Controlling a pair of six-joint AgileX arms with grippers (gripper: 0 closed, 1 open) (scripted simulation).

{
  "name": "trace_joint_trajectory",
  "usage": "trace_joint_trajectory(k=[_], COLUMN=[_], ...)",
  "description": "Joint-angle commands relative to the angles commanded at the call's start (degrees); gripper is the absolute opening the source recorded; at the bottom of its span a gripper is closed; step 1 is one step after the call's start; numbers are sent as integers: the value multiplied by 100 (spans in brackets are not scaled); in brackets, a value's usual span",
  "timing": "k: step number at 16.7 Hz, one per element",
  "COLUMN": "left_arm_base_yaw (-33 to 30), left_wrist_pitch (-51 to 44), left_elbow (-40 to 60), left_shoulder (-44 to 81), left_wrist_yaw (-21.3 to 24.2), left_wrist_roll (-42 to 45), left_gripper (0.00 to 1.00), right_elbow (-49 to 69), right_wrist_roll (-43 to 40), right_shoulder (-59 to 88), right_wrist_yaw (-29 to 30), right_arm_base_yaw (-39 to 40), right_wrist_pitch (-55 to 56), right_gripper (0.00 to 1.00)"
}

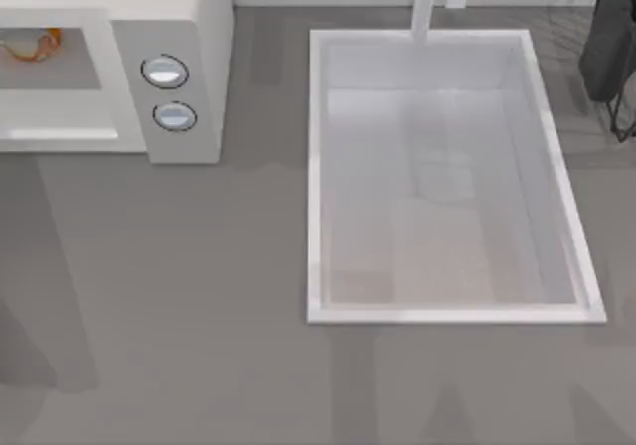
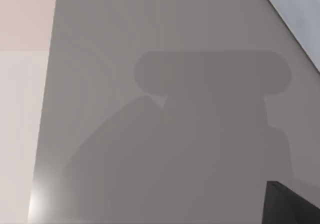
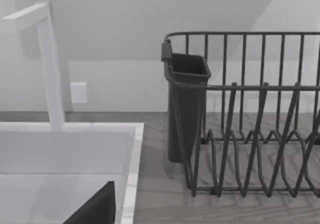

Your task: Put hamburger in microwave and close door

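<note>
The off-white microwave (image 1: 189, 28) stands at the table's back left corner, its two round knobs (image 1: 169, 92) on the side panel. Its grey cavity is open to view, and the hamburger (image 1: 35, 44) lies inside it at the far left, cut off by the picture's edge. A flat white strip, part of the microwave's frame, runs along the front below the cavity. A dark corner of my left gripper (image 2: 292, 206) hangs over bare grey counter. A dark piece of my right gripper (image 3: 95, 209) sits over the sink, facing the dish rack.
A white rectangular sink (image 1: 316, 167) with a faucet (image 1: 425, 8) takes up the middle and right. A dark wire dish rack (image 3: 250, 114) with a cutlery cup (image 3: 186, 104) stands at the back right. Grey counter (image 1: 159, 296) stretches in front of the microwave.
</note>
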Motion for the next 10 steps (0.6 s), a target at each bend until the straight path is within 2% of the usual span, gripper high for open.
trace_joint_trajectory(k=[7,10], left_arm_base_yaw=[-75,-472], left_wrist_pitch=[92,222], left_elbow=[-174,-522], left_shoulder=[-138,-555], left_wrist_yaw=[-42,-323], left_wrist_roll=[-112,-483], left_gripper=[0,0], right_elbow=[0,0], right_wrist_roll=[0,0], right_shoulder=[0,0], right_wrist_yaw=[0,0], right_arm_base_yaw=[0,0], right_wrist_pitch=[0,0], right_gripper=[100,100])
